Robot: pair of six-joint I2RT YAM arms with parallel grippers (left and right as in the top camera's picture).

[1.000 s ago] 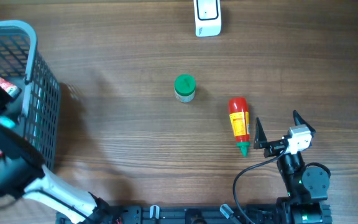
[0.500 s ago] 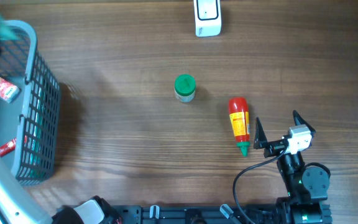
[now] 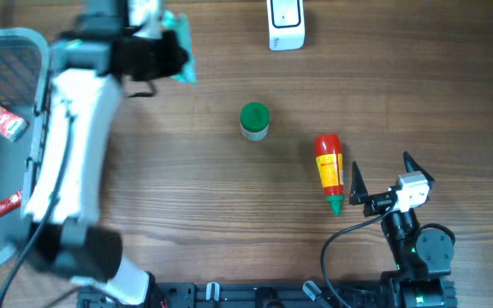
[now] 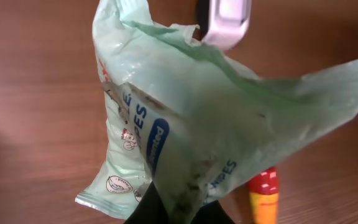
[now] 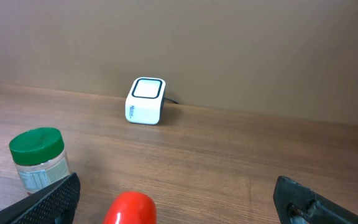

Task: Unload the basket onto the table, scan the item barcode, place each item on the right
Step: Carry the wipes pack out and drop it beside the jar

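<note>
My left gripper (image 3: pixel 169 55) is shut on a pale green wipes packet (image 3: pixel 181 51), holding it above the table at the back left of centre. In the left wrist view the packet (image 4: pixel 216 118) hangs crumpled from the dark jaws and fills the frame, with the white scanner (image 4: pixel 229 22) just beyond its top edge. The scanner (image 3: pixel 286 24) stands at the back edge, to the right of the packet. No barcode shows on the packet. My right gripper (image 3: pixel 382 178) rests open at the front right, nothing between its fingers.
A grey wire basket (image 3: pixel 26 38) at the left holds red packets (image 3: pixel 5 124). A green-lidded jar (image 3: pixel 254 121) stands mid-table. A red sauce bottle (image 3: pixel 329 171) lies just left of the right gripper. The right wrist view shows the scanner (image 5: pixel 145 101), jar (image 5: pixel 38 158) and bottle (image 5: pixel 129 208).
The left arm has swung up out of the basket and across to the back of the table, carrying the green packet toward the scanner. The right arm has not moved.
</note>
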